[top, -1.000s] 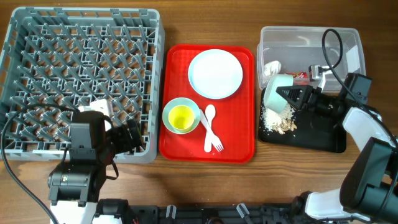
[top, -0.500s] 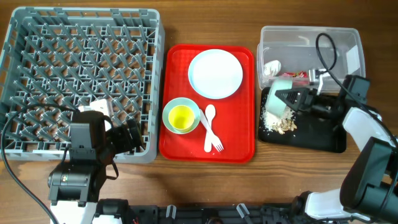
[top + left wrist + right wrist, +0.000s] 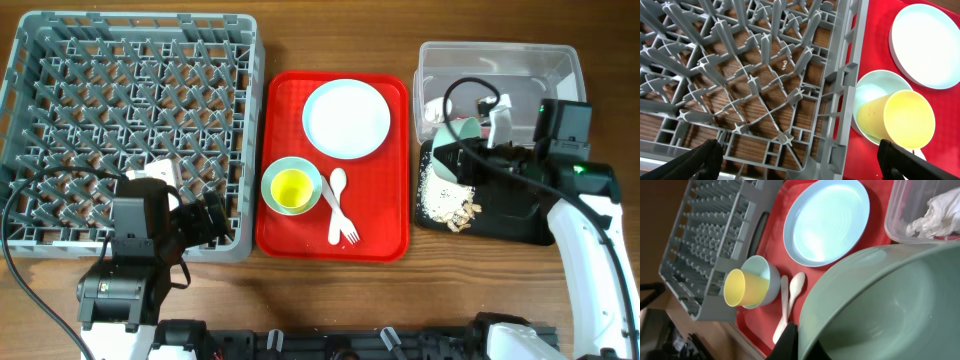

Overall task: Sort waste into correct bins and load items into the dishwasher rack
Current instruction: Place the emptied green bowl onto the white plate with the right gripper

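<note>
Your grey plastic dishwasher rack (image 3: 130, 100) shows a grid pattern of pegs. The red plastic serving tray (image 3: 385, 215) carries a round pale blue-white plate (image 3: 346, 118), a small yellow cup (image 3: 291, 188) in a pale teal bowl (image 3: 270, 175), and a white plastic spoon (image 3: 337, 183) and fork (image 3: 348, 233). Beige-white crumbly scraps (image 3: 445, 198) speckle the shallow black rectangular tray (image 3: 510, 215), and you have a second pale teal bowl (image 3: 880, 305).

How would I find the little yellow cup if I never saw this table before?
Find the flat red tray in the middle of the table. On its left side sits a pale teal bowl, and the yellow cup sits inside it. Nothing else there is yellow.
</note>
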You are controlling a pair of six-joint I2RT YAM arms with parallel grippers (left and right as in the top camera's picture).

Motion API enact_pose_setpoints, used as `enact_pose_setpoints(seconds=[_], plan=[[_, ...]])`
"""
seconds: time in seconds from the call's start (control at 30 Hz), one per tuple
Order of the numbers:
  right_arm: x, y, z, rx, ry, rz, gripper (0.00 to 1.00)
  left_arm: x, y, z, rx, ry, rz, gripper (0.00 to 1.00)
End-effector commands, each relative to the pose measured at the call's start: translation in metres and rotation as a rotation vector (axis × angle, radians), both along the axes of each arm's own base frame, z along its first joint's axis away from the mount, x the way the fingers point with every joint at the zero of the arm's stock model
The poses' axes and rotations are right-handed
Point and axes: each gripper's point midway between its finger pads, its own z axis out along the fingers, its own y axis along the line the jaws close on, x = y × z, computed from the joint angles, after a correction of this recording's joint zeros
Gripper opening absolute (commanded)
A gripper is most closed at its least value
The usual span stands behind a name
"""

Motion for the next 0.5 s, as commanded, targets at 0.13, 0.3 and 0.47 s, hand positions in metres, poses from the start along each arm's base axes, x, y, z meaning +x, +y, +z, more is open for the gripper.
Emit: enact_pose_setpoints(seconds=[0.13, 0.3, 0.47], plan=[[0.004, -0.044, -0.029, -0.256, 0.102, -0.207, 0.04, 0.003, -0.003, 0.008, -0.002, -0.022, -0.017, 1.0], [0.003, -0.082, -0.042, -0.357, 0.212, -0.479, 0.04, 0.003, -0.003, 0.008, -0.002, -0.022, -0.016, 1.0], [0.003, -0.05, -0.036, -0.333, 0.158, -0.308, 0.04, 0.003, -0.003, 0.008, -0.002, -0.022, -0.016, 1.0]])
